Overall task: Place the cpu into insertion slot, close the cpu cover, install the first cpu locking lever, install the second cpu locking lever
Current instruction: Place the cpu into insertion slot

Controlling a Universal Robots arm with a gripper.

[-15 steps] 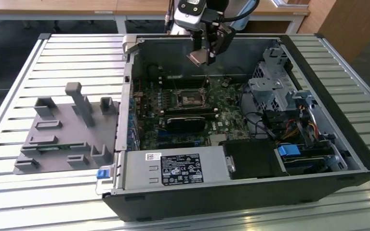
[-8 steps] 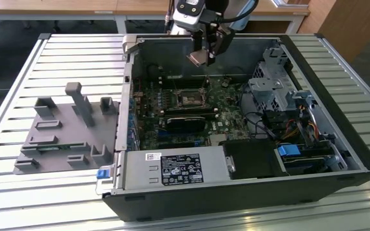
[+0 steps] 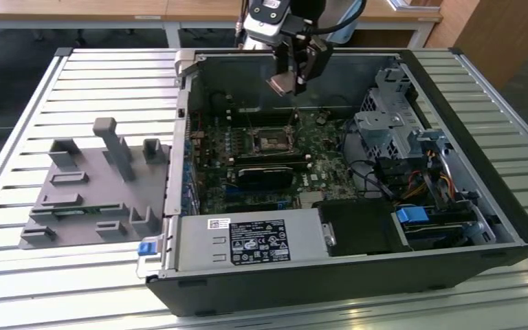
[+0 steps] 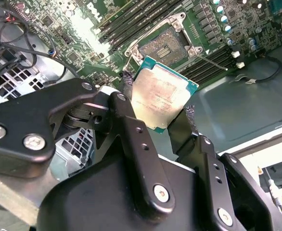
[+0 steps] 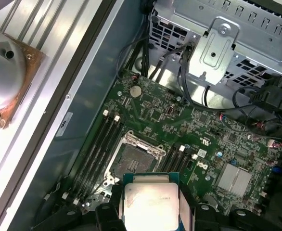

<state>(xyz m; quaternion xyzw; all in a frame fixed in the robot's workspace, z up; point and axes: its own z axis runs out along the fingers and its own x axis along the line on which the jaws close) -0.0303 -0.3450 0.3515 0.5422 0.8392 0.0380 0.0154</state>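
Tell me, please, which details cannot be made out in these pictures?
- cpu lower edge: second wrist view, hidden where the claw grips it.
- cpu underside: both wrist views, faces away from the cameras.
- insertion slot, one edge: first wrist view, covered by the cpu.
- Slot contacts: exterior view, too small.

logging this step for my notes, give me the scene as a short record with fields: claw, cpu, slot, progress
claw: the claw is shut on the cpu, above the open computer case
cpu: the cpu is gripped at two opposite edges, its metal top showing in both wrist views, held clear of the board
slot: the insertion slot is empty with its centre exposed, set in the green circuit board
progress: cpu not yet placed in the slot
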